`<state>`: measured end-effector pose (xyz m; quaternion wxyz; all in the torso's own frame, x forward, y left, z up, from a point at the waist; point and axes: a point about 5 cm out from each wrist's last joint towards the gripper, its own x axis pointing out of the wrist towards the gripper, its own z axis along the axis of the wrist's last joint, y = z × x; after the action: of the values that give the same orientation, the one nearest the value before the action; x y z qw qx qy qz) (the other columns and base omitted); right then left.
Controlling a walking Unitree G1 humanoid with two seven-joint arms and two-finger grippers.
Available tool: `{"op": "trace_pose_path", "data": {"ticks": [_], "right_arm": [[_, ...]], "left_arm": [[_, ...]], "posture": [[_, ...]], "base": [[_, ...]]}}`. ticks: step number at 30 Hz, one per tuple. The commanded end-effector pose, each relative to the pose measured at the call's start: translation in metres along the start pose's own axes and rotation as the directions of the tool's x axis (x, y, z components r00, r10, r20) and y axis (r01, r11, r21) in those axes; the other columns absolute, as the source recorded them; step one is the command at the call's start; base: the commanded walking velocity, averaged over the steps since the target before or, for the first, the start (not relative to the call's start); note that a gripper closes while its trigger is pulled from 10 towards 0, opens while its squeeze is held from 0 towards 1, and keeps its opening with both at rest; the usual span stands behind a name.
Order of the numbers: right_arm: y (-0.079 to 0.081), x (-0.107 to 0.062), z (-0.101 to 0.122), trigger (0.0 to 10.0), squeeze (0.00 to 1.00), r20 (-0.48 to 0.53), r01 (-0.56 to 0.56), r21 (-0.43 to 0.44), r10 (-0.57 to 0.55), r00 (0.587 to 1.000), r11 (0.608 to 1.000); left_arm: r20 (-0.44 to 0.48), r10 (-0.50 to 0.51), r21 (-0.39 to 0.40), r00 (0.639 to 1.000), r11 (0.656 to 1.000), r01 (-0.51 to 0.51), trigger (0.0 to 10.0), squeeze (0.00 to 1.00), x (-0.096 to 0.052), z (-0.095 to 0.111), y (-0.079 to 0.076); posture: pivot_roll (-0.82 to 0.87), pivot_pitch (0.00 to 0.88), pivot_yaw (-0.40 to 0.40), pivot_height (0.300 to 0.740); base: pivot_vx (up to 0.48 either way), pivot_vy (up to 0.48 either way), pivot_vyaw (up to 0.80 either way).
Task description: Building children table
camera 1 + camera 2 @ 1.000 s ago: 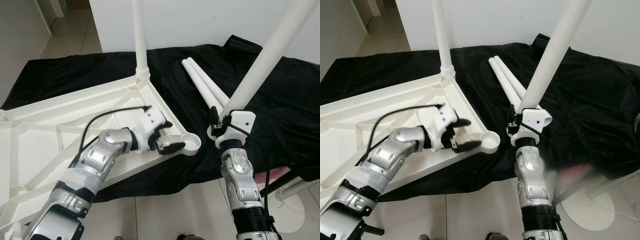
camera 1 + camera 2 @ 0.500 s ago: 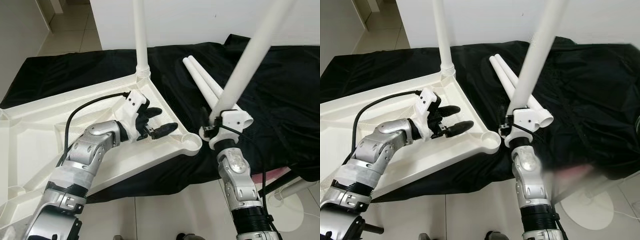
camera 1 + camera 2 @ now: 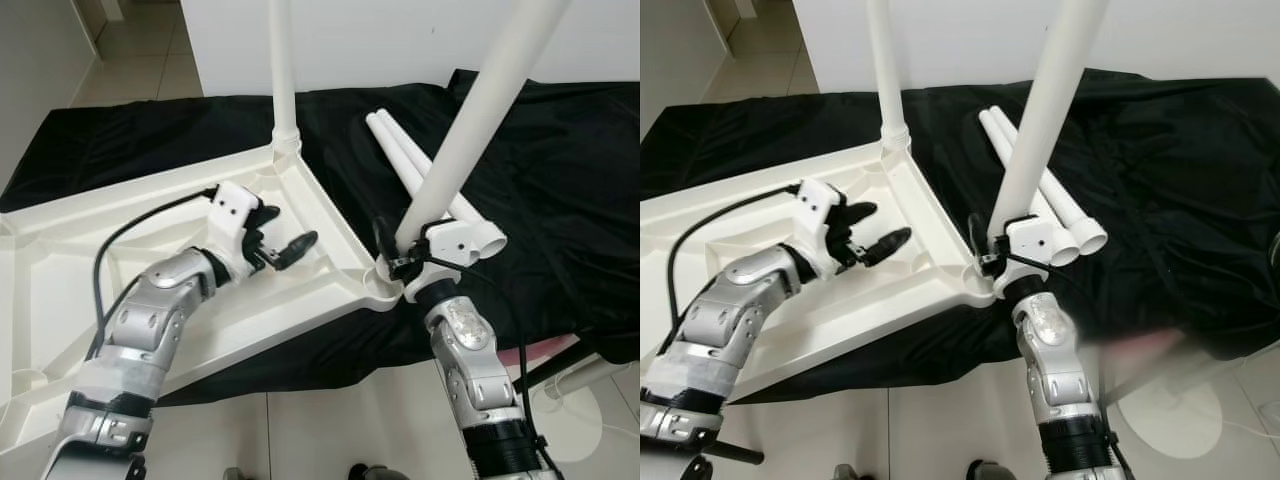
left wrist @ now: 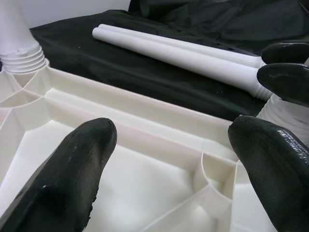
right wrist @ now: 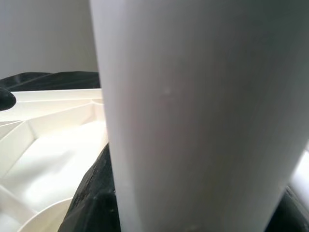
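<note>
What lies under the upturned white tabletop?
A black cloth lies spread beneath the tabletop and runs out past its edges, with two loose legs resting on it. Pale floor tiles show at the near edge. What the cloth rests on is covered.

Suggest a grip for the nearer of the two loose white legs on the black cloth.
Grip the nearer loose leg mid-shaft from above, fingers across its width. It lies flat on the black cloth touching its twin, so side access is tight; the round tube probably suits a straddling pinch. The left gripper is open and free.

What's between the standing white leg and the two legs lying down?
Just black cloth lies between the standing leg and the two loose legs, seen in both eye views.
</note>
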<state>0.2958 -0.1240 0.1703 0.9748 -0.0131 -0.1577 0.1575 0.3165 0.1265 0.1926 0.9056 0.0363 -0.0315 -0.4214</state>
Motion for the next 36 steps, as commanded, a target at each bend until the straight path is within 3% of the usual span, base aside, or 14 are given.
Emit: {"op": "trace_pose_path", "data": {"ticks": [1, 5, 6, 11, 14, 19, 26, 36], "right_arm": [[0.004, -0.001, 0.0, 10.0, 0.0, 0.001, -0.028, 0.024, 0.028, 1.0, 0.999], [0.005, -0.001, -0.001, 10.0, 0.0, -0.004, -0.031, 0.032, 0.031, 1.0, 0.999], [0.006, -0.002, -0.004, 10.0, 0.0, -0.019, -0.034, 0.043, 0.035, 0.999, 0.998], [0.002, -0.007, -0.01, 10.0, 0.0, -0.045, -0.037, 0.043, 0.039, 0.998, 0.998], [0.0, -0.012, -0.016, 10.0, 0.0, -0.074, -0.057, 0.025, 0.059, 0.996, 0.998], [0.001, -0.017, -0.024, 10.0, 0.0, -0.109, -0.089, 0.007, 0.089, 0.99, 0.996], [-0.002, -0.02, -0.028, 10.0, 0.0, -0.121, -0.085, 0.009, 0.086, 0.989, 0.996], [-0.001, -0.019, -0.03, 10.0, 0.0, -0.127, -0.182, -0.099, 0.169, 0.977, 0.978]], "left_arm": [[-0.016, -0.018, 0.005, 1.0, 1.0, 0.018, 10.0, 0.0, -0.004, -0.004, -0.004], [-0.012, -0.027, 0.009, 1.0, 1.0, 0.027, 10.0, 0.0, -0.005, -0.005, -0.008], [-0.008, -0.081, 0.008, 0.997, 0.997, 0.081, 10.0, 0.0, -0.009, -0.005, -0.016], [-0.004, -0.184, -0.028, 0.983, 0.983, 0.183, 10.0, 0.0, -0.02, -0.005, -0.025], [0.044, -0.254, -0.039, 0.966, 0.966, 0.255, 10.0, 0.0, -0.027, 0.0, -0.034], [-0.005, -0.366, -0.072, 0.93, 0.928, 0.365, 10.0, 0.0, -0.033, -0.007, -0.05], [-0.005, -0.387, -0.053, 0.922, 0.921, 0.387, 10.0, 0.0, -0.033, -0.005, -0.059], [-0.057, -0.37, -0.021, 0.927, 0.929, 0.369, 10.0, 0.0, -0.029, -0.011, -0.062]], "posture": [[-0.07, 0.096, -0.007, 0.74], [-0.07, 0.095, -0.009, 0.74], [-0.07, 0.093, -0.015, 0.74], [-0.06, 0.092, -0.018, 0.74], [-0.06, 0.092, -0.02, 0.74], [-0.06, 0.092, -0.022, 0.74], [-0.06, 0.099, -0.019, 0.74], [-0.07, 0.109, -0.004, 0.74]], "base": [[0.0, 0.0, 0.0], [0.0, 0.0, 0.0], [0.0, 0.0, 0.0], [0.0, 0.0, 0.0], [0.0, 0.0, 0.0], [0.0, 0.0, 0.0], [0.0, 0.0, 0.0], [0.0, 0.0, 0.0]]}}
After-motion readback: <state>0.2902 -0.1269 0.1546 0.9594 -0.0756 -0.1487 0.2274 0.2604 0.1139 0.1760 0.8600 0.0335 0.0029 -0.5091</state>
